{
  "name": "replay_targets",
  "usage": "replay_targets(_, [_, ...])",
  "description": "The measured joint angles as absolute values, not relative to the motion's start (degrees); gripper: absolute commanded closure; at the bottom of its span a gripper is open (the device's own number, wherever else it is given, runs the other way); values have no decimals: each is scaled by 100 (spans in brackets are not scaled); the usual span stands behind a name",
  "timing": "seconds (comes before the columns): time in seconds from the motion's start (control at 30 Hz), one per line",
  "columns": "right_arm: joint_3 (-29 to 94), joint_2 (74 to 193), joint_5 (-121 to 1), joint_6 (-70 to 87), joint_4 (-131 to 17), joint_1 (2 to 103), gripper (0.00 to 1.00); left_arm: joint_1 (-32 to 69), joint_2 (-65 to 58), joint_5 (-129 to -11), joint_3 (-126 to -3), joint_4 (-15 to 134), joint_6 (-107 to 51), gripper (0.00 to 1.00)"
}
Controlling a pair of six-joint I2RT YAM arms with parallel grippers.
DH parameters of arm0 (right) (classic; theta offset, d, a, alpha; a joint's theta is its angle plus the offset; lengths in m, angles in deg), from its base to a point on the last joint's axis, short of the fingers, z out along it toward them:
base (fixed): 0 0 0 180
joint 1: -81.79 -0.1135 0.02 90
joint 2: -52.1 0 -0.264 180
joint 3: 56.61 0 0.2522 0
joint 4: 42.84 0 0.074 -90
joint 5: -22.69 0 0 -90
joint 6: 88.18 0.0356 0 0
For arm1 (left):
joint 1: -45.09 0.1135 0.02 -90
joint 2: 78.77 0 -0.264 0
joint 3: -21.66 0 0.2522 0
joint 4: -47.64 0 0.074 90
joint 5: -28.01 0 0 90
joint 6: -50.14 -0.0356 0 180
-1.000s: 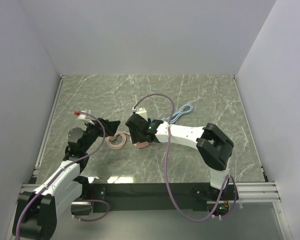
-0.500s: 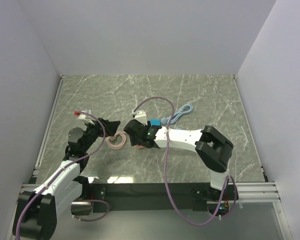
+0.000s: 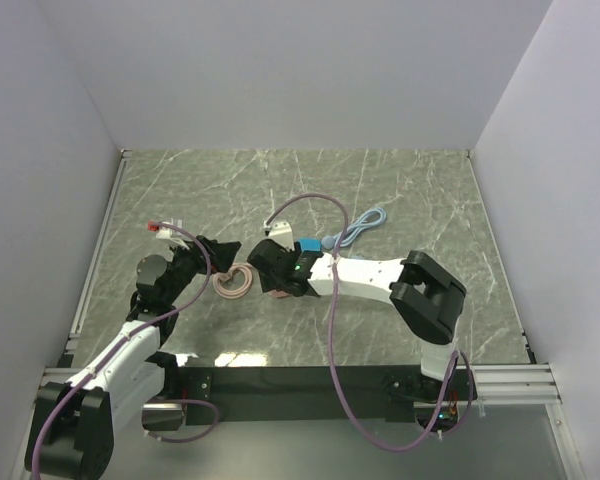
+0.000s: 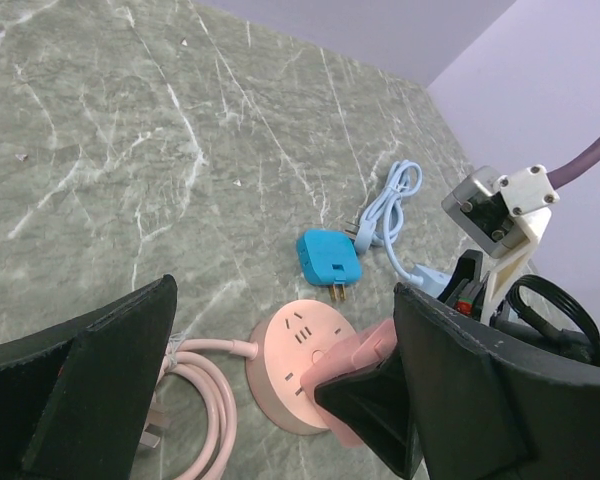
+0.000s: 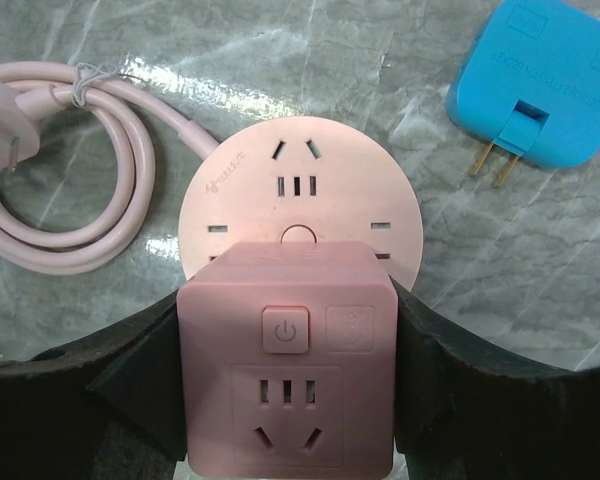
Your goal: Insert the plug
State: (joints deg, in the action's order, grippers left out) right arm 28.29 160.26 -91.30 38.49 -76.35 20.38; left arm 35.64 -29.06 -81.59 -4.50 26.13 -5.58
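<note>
Right gripper (image 5: 288,385) shut firmly on 2 opposite sides of the pink cube (image 5: 286,300), low over the table (image 3: 410,190). Just beyond the cube, a round pink socket face (image 5: 300,200) turned upward. Whether it is joined to the cube or merely touching it: cannot tell. Left gripper (image 4: 283,300) spread wide and empty, poised to the left of the cube, near the coiled pink cord (image 5: 70,190).

Look for the plug (image 5: 540,85) flat on the marble, just right of the round socket face and slightly farther back. Not held, not yet seated, 2 brass prongs aimed toward the pink sockets. Past it, a pale-blue cord (image 4: 390,205), loosely looped.

Likely troubles from here, as a judgement:
- Reaching across with the left gripper and clipping the cube or the right wrist, given such close quarters.
- Pinching the plug low on smooth stone and sending it skidding instead of lifting it.
- Closing over the prongs and leaving nothing free to enter a slot.
- Arriving tilted at the sockets, bending the prongs or shoving the cube out of the right gripper's hold.
- Snagging the pale-blue cord, so near the plug's far edge.
</note>
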Motion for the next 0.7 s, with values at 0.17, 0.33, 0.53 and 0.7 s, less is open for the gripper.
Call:
replay_targets(0.17, [3120, 16041, -9141, 3770, -7998, 2043, 48, 3564, -2908, -8132, -450, 2613, -564, 4])
replay_targets(0.33, [3148, 15977, -9058, 3691, -8096, 2071, 35, 3564, -3002, -8067, -448, 2666, -575, 4])
replay_targets(0.53, [2975, 15862, -8391, 3567, -8221, 2137, 11, 3564, -3090, -8036, -446, 2666, -577, 2])
replay_targets(0.7, [2978, 15746, -8111, 3379, -8278, 2213, 10, 3564, -3066, -8038, -444, 2646, -577, 2])
